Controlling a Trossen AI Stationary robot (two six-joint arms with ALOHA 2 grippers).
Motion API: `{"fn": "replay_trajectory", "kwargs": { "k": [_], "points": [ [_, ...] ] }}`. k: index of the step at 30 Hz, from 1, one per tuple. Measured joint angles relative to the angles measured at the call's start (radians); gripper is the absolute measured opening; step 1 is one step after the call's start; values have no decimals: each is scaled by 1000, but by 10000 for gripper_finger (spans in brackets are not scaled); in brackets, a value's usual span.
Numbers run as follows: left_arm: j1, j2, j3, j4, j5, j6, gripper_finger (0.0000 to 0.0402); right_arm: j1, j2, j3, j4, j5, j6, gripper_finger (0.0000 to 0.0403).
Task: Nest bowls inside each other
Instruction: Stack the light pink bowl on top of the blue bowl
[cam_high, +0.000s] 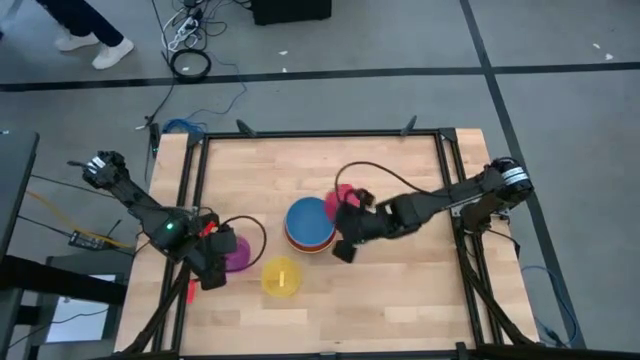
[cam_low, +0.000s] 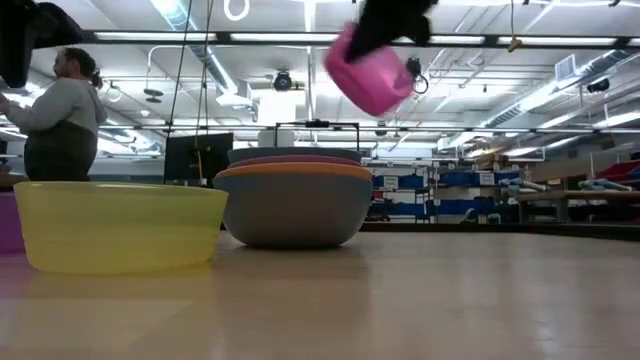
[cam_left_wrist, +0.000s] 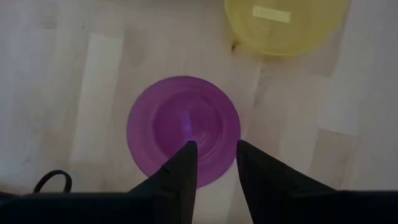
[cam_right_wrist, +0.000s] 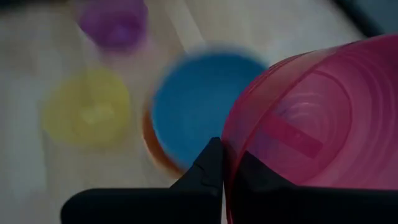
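Note:
My right gripper (cam_right_wrist: 224, 158) is shut on a pinkish-red bowl (cam_right_wrist: 323, 118), held in the air (cam_low: 370, 75) just beyond the stack (cam_high: 310, 222). That stack is a blue bowl (cam_right_wrist: 199, 106) nested in orange and larger bowls, resting on the table. The purple bowl (cam_left_wrist: 180, 118) and the yellow bowl (cam_left_wrist: 286, 25) stand on their bases at the near left. My left gripper (cam_left_wrist: 214, 146) hovers open above the purple bowl's rim, touching nothing. My right gripper pinches the red bowl's rim (cam_right_wrist: 227, 140), one finger inside the wall and one outside. The fingers slant downward from the table's right side. The bowl is lifted clear of the table and hangs tilted below the gripper (cam_low: 390, 25).
Black frame rails (cam_high: 320, 133) run along the table's far edge and both sides. Bare wood lies right of the stack and along the far half. A person (cam_low: 60, 120) stands beyond the table in the room.

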Motion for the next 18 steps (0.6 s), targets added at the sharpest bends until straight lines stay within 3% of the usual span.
{"fn": "replay_trajectory", "kwargs": {
  "k": [6, 12, 18],
  "points": [
    [-86, 38, 0, 0, -36, -18, 121, -36, 0, 0, 210, -68, -137, 0],
    [-163, 134, 0, -33, -106, -13, 121, -43, 30, 0, 216, -118, -161, 0],
    [-208, 214, -48, 16, -109, -48, 121, -46, 104, 0, 214, -156, -148, 2]
  ]
}}
